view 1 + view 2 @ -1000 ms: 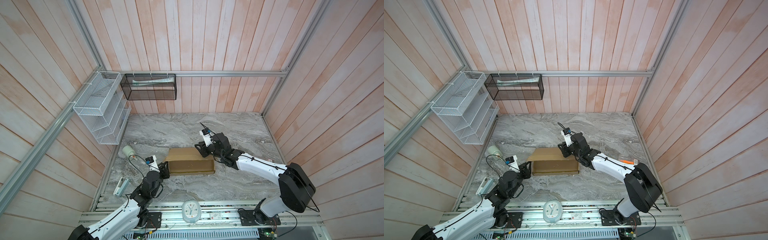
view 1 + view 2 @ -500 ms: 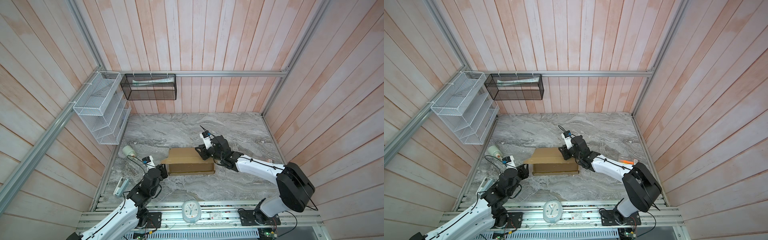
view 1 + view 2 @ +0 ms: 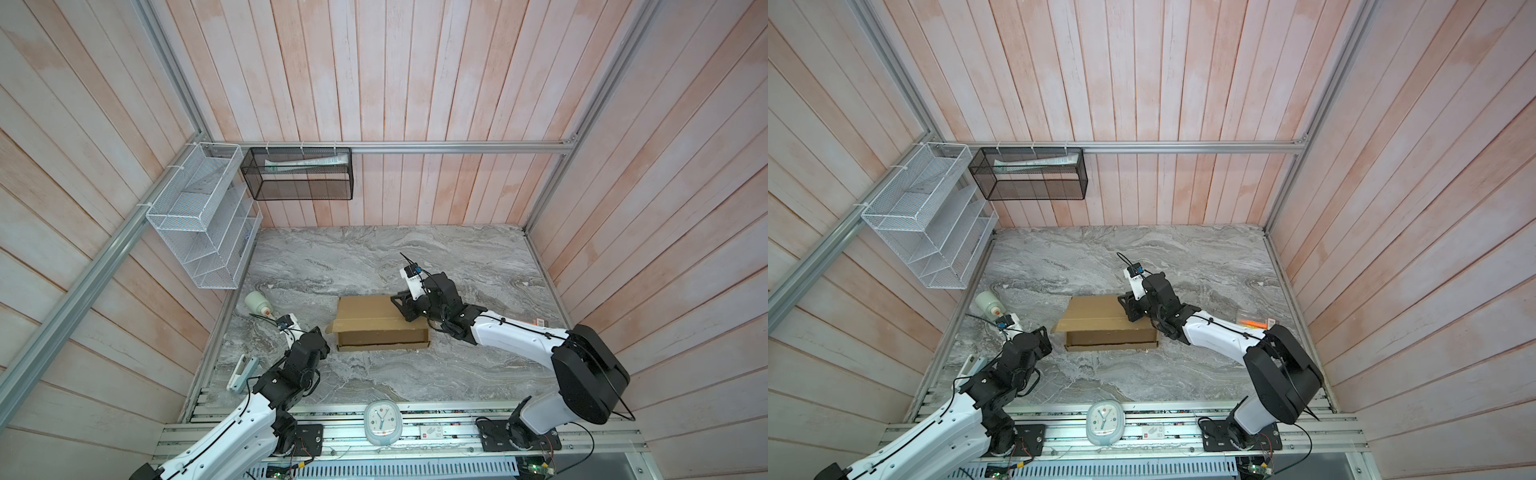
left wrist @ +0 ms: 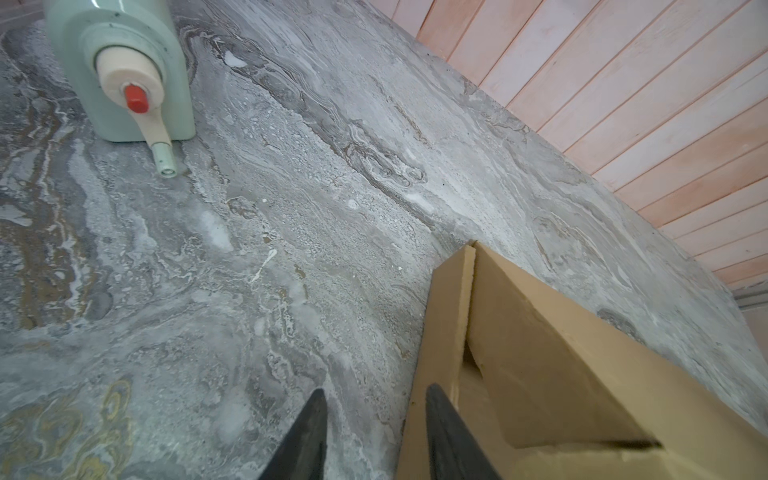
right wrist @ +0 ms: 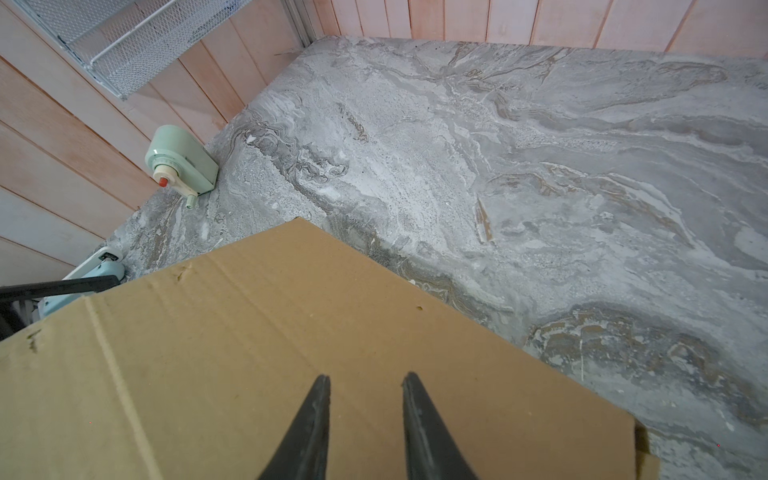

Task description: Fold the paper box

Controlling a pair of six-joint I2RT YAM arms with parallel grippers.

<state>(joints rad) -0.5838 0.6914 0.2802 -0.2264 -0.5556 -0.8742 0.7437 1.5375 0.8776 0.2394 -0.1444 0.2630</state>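
- The box (image 3: 380,318) is plain brown cardboard, shallow and rectangular, with its lid (image 5: 249,332) only partly lowered over it.
- At its left end a side flap (image 4: 444,324) stands out from the wall and is not tucked in; a dark gap shows behind it.
- The box lies near the middle of the table (image 3: 374,257), a little toward the front, between the two grippers.
- The left arm reaches low from the front left corner. The left gripper (image 4: 374,399) is just beside the flap, its fingers a moderate way apart and holding nothing; one fingertip is in front of the flap, and I cannot tell if they touch.
- The right arm stretches low across from the right. The right gripper (image 5: 365,380) is over the right part of the lid, its fingers narrowly apart with only flat cardboard showing between them; contact with the lid is not clear.
- In both top views the right gripper covers the far right corner of the box.
- The lid hides much of the inside, and the left wrist view cuts off most of the box.
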